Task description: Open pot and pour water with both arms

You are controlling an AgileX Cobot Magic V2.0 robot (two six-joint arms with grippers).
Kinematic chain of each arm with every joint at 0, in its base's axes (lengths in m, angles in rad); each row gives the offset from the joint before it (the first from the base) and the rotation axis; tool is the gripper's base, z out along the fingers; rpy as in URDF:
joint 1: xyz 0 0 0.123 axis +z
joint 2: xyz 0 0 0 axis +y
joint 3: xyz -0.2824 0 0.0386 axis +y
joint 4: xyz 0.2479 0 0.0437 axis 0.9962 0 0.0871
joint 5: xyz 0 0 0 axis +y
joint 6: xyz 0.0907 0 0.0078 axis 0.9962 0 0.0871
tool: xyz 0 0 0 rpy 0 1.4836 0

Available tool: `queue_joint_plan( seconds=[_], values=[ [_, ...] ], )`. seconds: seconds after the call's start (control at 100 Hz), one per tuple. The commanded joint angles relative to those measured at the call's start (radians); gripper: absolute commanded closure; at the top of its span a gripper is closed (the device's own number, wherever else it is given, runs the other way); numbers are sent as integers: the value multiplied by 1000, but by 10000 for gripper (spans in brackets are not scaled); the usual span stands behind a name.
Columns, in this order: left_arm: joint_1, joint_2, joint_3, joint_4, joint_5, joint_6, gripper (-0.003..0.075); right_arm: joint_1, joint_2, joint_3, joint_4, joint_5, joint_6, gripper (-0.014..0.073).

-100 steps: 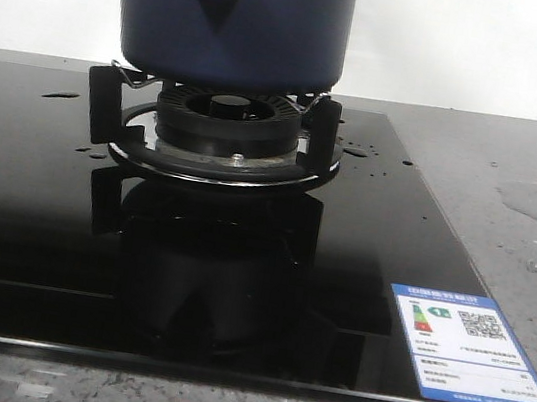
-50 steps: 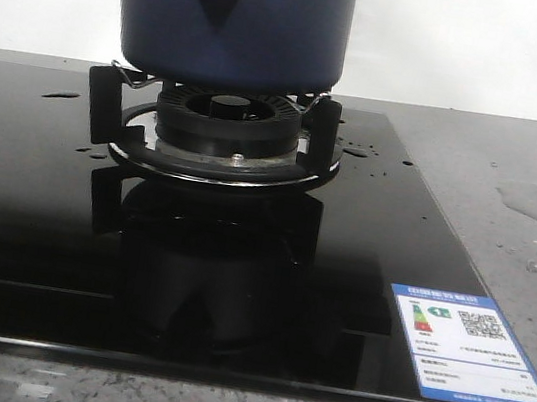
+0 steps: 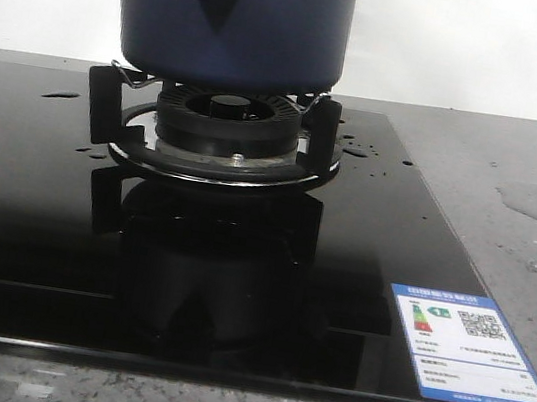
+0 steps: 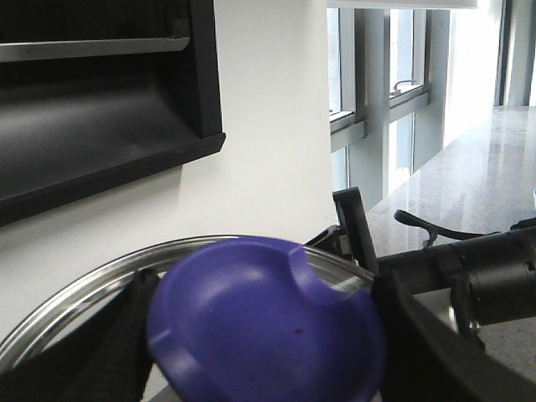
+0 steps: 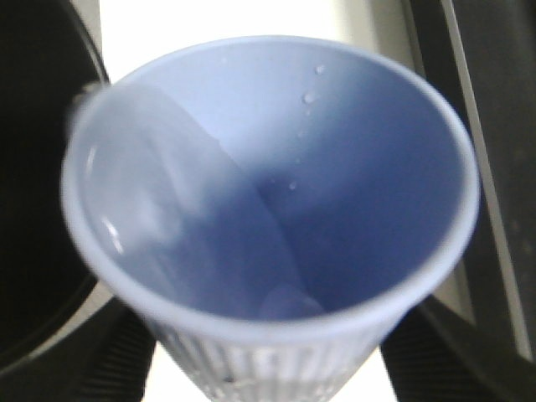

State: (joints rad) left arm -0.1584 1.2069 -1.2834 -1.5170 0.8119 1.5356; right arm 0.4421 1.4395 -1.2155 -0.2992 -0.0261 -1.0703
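Between our left end effector's fingers [image 4: 117,352] sits a purple knob [image 4: 268,322] on a steel-rimmed lid [image 4: 75,289], pinched and held up toward a white wall [image 4: 268,126] and windows [image 4: 377,84]. Our right end effector [image 5: 260,368] grips a pale blue cup [image 5: 335,167], tilted with water inside; the dark rim beside it may be the pot. Neither end effector appears in the front view, where the pot [image 3: 264,29] rests on the burner [image 3: 224,124] of a black stove [image 3: 22,225] set into the grey worktop [image 3: 531,200].
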Motion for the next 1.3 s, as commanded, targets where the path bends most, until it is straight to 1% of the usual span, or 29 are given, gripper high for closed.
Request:
queue_joint_plan(
  seconds=[0.0,0.11,0.24,0.53,0.68,0.85,0.92,1.02,1.09,1.19,1.29],
  values=[
    [1,-26,-39,-86,-11,-7,438,0,-25,-41,-75,-134,-6,380],
    [1,-26,-39,-86,-11,-7,438,0,-14,-41,-136,-181,-6,380],
    [1,-26,-39,-84,-11,-7,438,0,-5,-41,-143,-241,-6,380],
    [1,-26,-39,-82,-9,-7,438,-2,-3,-41,-141,-223,-6,380],
    [1,-26,-39,-82,-8,-7,438,-2,-3,-41,-78,-179,-6,380],
    [1,-26,-39,-82,-8,-7,438,-2,-3,-37,-77,-174,-6,380],
    [1,-26,-39,-82,-8,-7,438,-2,-2,-37,-119,-197,-6,380],
    [1,-26,-39,-82,-8,-7,438,-5,-2,-37,-272,-225,-6,380],
    [1,-26,-39,-82,-8,-7,438,-5,0,-37,-351,-234,-6,380],
    [1,-26,-39,-82,-8,-7,438,-5,9,-37,-412,-234,-12,380],
    [1,-26,-39,-82,-8,-7,438,-5,22,-39,-427,-225,-87,380]
  ],
)
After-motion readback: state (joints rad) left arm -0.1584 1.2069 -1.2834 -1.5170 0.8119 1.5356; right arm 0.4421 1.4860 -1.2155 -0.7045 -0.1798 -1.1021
